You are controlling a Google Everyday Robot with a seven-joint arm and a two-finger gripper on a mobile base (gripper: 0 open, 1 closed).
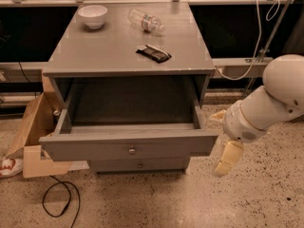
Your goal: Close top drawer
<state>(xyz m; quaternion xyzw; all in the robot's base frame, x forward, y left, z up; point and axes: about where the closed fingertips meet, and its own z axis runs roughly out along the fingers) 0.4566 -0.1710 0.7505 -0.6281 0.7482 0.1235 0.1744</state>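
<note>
The top drawer of the grey cabinet is pulled far out, and its inside looks empty. Its flat front panel has a small round metal knob at the centre. My gripper hangs low at the end of the white arm. It is just to the right of the drawer front's right end, close to it but apart, and above the floor.
On the cabinet top are a white bowl, a lying clear bottle and a dark snack bar. A lower drawer knob shows beneath. An open cardboard box and a black cable lie at the left.
</note>
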